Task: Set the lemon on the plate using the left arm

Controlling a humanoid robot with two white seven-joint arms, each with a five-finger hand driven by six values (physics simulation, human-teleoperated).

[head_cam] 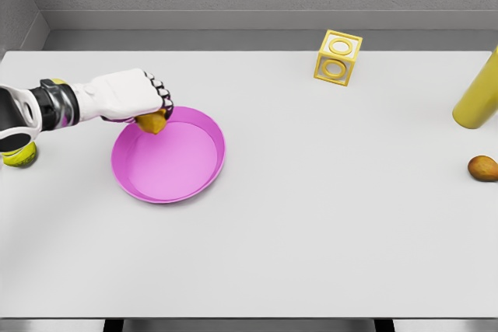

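- Grey walls are seen behind a wide white table (pixel 311 231), on which all the objects are set out.
- A round pink plate with a raised rim (pixel 204 180) is placed on the left part of the table, toward the middle in depth.
- The white five-finger left hand (pixel 134 96) is brought in from the left edge, and is held over the plate's far-left rim.
- Its fingers (pixel 158 91) are curled closed around a small yellow lemon (pixel 152 123), which is seen protruding beneath the hand, just at the plate's rim.
- The lemon is judged to be already picked up and carried as far as the plate; the pickup and most of the transport appear done.
- What is left, as far as can be judged, is a short move further over the plate's inside, a lowering, and a release of the fingers.
- Whether the lemon touches the rim cannot be told.
- A yellow-green round object (pixel 22 155) is partly hidden under the left forearm at the left edge.
- A yellow hollow cube with rings on its faces (pixel 338 57) is seen far on the right, a yellow cylinder (pixel 479 97) at the right edge, and a brown-orange oval fruit (pixel 482 168) nearer at the right edge.
- The right arm is not seen.
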